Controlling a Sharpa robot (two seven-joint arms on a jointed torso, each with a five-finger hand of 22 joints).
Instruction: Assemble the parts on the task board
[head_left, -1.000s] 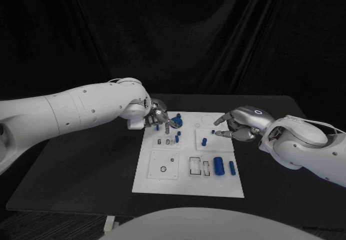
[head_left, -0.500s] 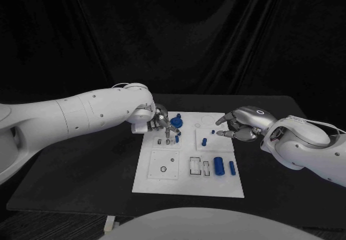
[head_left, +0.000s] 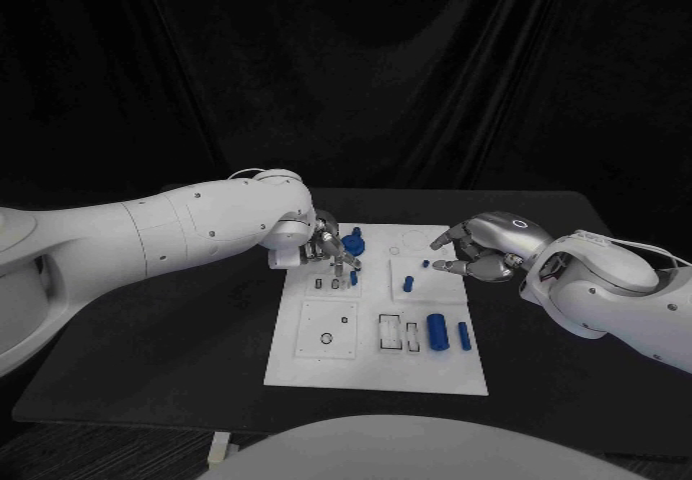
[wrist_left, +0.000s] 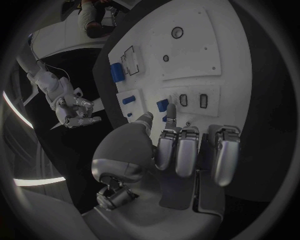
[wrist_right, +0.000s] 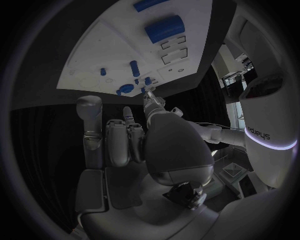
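Observation:
The white task board (head_left: 378, 352) lies mid-table. At its far left corner a round blue part (head_left: 355, 240) stands, with a small blue peg (head_left: 353, 278) just in front of it. My left hand (head_left: 330, 251) hovers over that corner, fingers pointing down at the board beside the peg (wrist_left: 162, 105), and I see nothing in its grasp. My right hand (head_left: 470, 254) hangs at the board's far right edge, fingers loosely curled and apart, holding nothing. A blue peg (head_left: 408, 284) and a tiny blue piece (head_left: 426, 263) stand just left of it.
A thick blue cylinder (head_left: 437, 331) and a slim blue bar (head_left: 464, 336) lie on the board's near right. Rectangular slots (head_left: 391, 333) and a round hole (head_left: 327, 338) sit beside them. Black table (head_left: 173, 340) surrounds the board.
My left hand has slid a little to the right and lower, further over the board's far left corner. The right hand has not moved.

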